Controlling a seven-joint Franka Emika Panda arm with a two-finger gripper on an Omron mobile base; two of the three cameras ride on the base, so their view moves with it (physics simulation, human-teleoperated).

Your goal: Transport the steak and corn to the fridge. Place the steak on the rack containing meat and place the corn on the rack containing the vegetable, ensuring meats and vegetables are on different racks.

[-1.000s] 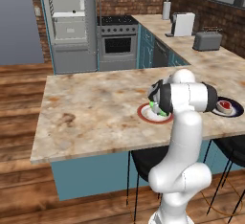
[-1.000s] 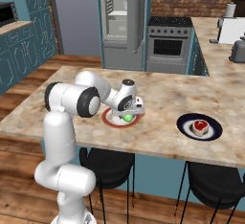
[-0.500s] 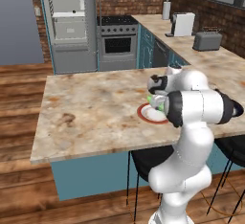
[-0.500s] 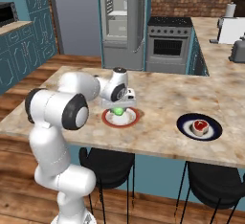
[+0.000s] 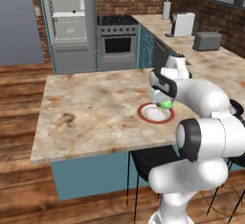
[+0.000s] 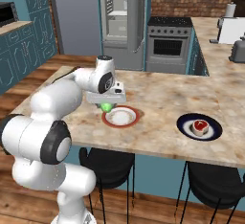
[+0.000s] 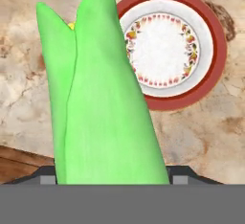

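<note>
1. The gripper (image 6: 107, 104) hangs just above the marble island counter (image 6: 158, 94), and the corn (image 6: 106, 106) is pinched between its fingers, lifted clear of the surface.

2. In the hand view the corn (image 7: 98, 98) runs up from between the finger tips as a long bright-green husk, tapering toward the top, with a speck of yellow kernel at a split near its upper left. The husk hides the inner faces of the fingers, so the exact width of the jaws cannot be read (only as wide as the ear lets them close).

3. Beneath and a little to one side of the corn lies a red-rimmed white plate (image 7: 191, 50), bare in the middle with a small floral ring; the corn does not touch it. From the left base view the corn (image 5: 164, 104) hangs over that plate's far edge (image 5: 143, 117).

4. The steak (image 6: 199, 127) sits on a dark blue plate (image 6: 184, 122) further along the counter, well apart from the gripper.

5. The fridge (image 6: 122, 22) stands open at the back of the kitchen beside the steel oven (image 6: 170, 46), its white shelves showing. A small dark item on one shelf is too tiny to identify.
</note>
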